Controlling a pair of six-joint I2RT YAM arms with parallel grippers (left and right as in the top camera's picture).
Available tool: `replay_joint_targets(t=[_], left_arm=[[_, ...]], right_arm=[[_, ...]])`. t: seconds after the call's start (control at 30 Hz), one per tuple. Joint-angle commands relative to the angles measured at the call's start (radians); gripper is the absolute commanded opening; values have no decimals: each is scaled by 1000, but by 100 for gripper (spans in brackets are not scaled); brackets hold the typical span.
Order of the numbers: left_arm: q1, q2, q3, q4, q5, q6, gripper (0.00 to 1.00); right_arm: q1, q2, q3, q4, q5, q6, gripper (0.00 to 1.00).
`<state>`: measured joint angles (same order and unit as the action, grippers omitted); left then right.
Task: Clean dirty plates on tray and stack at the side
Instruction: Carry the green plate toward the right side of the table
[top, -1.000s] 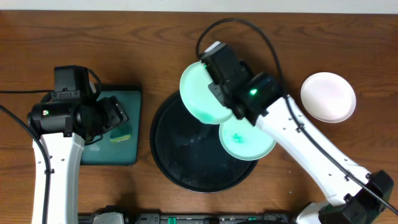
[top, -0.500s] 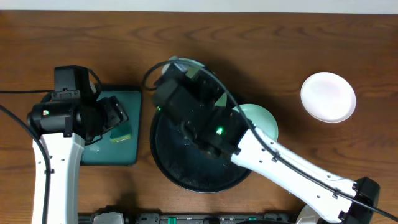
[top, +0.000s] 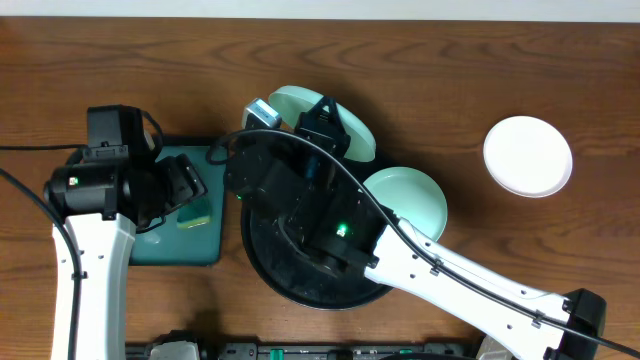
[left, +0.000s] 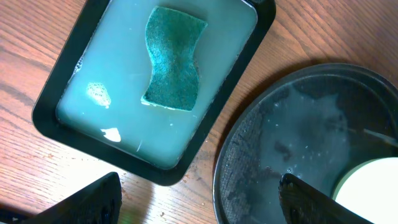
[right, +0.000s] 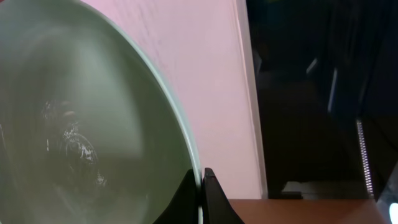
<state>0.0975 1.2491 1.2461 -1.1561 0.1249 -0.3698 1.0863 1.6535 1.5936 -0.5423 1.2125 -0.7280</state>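
My right gripper (top: 328, 118) is shut on the rim of a mint green plate (top: 295, 103), held tilted above the back edge of the round black tray (top: 262, 250). In the right wrist view the fingertips (right: 202, 182) pinch that plate's (right: 74, 124) edge; faint streaks show on its face. A second mint plate (top: 410, 200) lies at the tray's right rim, partly under my right arm. A white plate (top: 528, 155) sits on the table at the far right. My left gripper (top: 185, 190) hangs open and empty above the dark-green tray.
A rectangular dark-green tray (left: 46, 106) of cloudy water holds a teal sponge (left: 171, 59) left of the black tray (left: 298, 143), whose surface is wet. The second mint plate (left: 373, 183) shows at the left wrist view's lower right corner.
My right arm has swung left across the black tray, carrying the gripped mint plate from over the tray's upper middle toward its back-left edge. The left arm has not moved.
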Motion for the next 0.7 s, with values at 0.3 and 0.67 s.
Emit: replay_joint_targets(t=[0.3, 0.67], left_arm=[[2, 4, 16, -7, -6, -5, 81], [2, 4, 16, 0, -5, 9, 81]], right_arm=[[-14, 47, 13, -15, 14, 43, 1], [-21, 46, 13, -93, -140, 146, 1]])
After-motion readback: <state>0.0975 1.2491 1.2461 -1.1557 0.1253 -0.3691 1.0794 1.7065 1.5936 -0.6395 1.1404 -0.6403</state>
